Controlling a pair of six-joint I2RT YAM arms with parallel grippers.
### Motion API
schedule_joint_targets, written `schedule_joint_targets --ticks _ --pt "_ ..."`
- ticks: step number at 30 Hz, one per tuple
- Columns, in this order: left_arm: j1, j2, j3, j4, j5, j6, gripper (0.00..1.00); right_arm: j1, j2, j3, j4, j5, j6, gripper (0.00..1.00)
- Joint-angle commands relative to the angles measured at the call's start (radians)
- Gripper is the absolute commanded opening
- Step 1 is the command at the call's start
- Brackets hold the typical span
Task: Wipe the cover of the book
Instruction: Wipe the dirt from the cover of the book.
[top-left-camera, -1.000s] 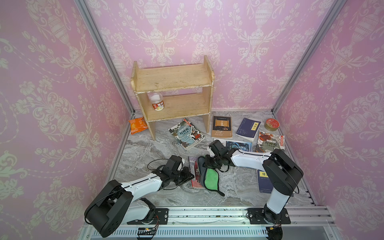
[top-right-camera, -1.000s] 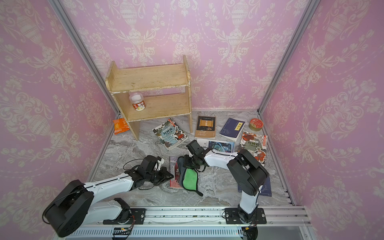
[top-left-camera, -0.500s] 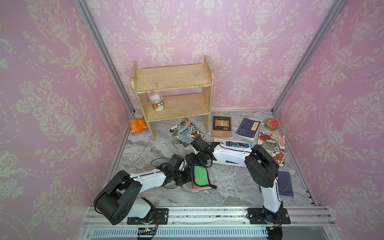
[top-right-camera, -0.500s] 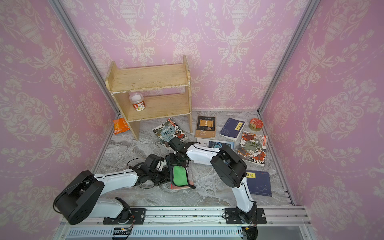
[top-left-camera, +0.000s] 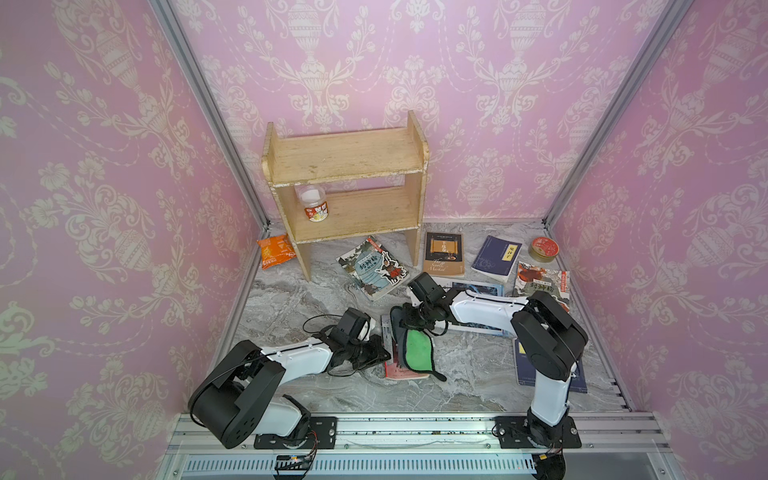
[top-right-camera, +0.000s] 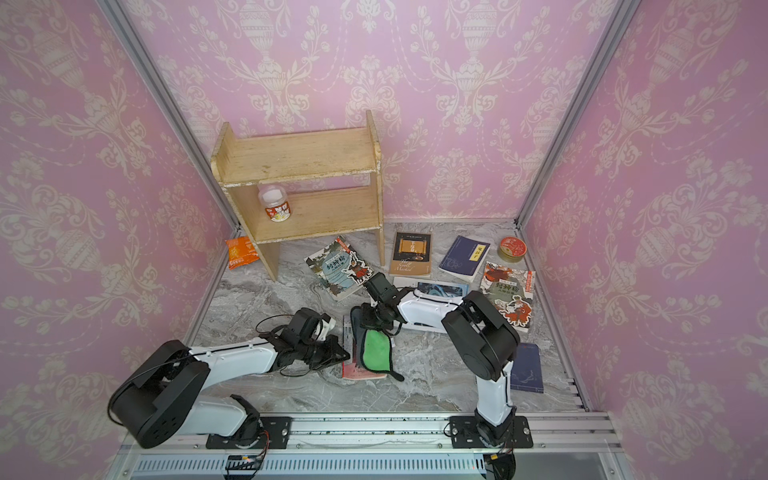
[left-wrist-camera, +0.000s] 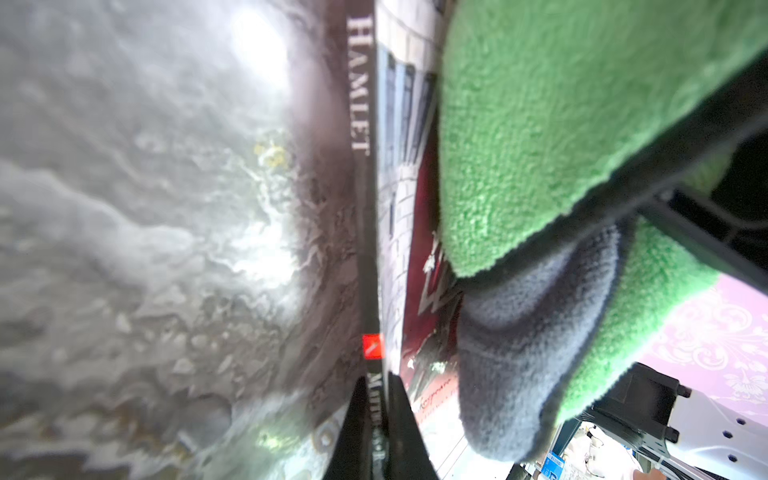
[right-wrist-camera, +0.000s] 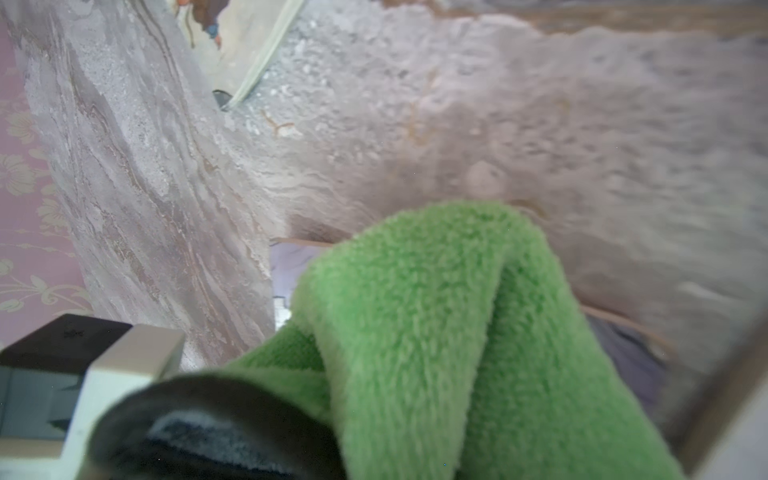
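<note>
The book (top-left-camera: 400, 371) lies flat on the marble tabletop (top-left-camera: 469, 374) near the front middle, between the two arms. Its spine reads HAMLET in the left wrist view. A green cloth (top-left-camera: 417, 348) is draped over most of the cover. The right gripper (top-left-camera: 409, 322) has its jaws pressed tight on the cloth's far end. The left gripper (top-left-camera: 380, 353), jaws almost together, seems to nip the book's spine edge, though the close view is blurred.

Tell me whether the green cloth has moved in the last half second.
Yes. The green cloth slid toward the robot's right, closer to the dark blue book.
</note>
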Motion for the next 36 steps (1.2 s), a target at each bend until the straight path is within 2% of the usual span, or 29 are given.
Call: schedule_joint_targets --ticks 1,3,6,11,13,17,21,23,25,28,32,36 --pt "0.005 0.02 -0.002 -0.01 0.006 0.039 0.0 0.101 0.167 0.059 -0.14 0.034 0.045 0.0" --pt "0.005 0.013 -0.002 -0.018 0.0 0.039 0.0 0.104 0.176 0.073 -0.088 0.002 0.074 0.0" --pt "0.004 0.004 -0.011 -0.016 -0.012 0.029 0.0 0.07 0.143 0.021 -0.088 0.025 0.069 0.0" --pt "0.006 0.002 -0.024 0.001 -0.032 0.016 0.0 -0.082 0.02 -0.231 -0.053 0.056 0.064 0.0" --pt "0.006 0.001 -0.027 0.013 -0.039 0.007 0.0 -0.112 -0.005 -0.278 -0.054 0.068 0.063 0.0" --pt "0.006 -0.001 -0.036 0.042 -0.047 -0.015 0.0 -0.065 0.022 -0.255 -0.05 0.057 0.093 0.0" --pt "0.006 0.004 -0.049 0.074 -0.047 -0.038 0.0 0.073 0.121 -0.1 -0.052 0.008 0.102 0.0" --pt "0.006 0.003 -0.05 0.074 -0.046 -0.042 0.0 0.107 0.157 -0.042 -0.056 -0.005 0.103 0.0" --pt "0.007 -0.006 -0.056 0.074 -0.054 -0.048 0.0 0.095 0.157 -0.013 -0.056 0.003 0.108 0.0" --pt "0.008 -0.027 -0.068 0.074 -0.074 -0.061 0.0 0.009 0.107 -0.127 -0.035 0.014 0.105 0.0" --pt "0.008 -0.041 -0.088 0.108 -0.095 -0.079 0.0 -0.122 0.016 -0.258 -0.075 0.054 0.033 0.0" --pt "0.009 -0.026 -0.092 0.146 -0.097 -0.084 0.0 -0.105 -0.019 -0.274 -0.122 0.049 -0.001 0.0"
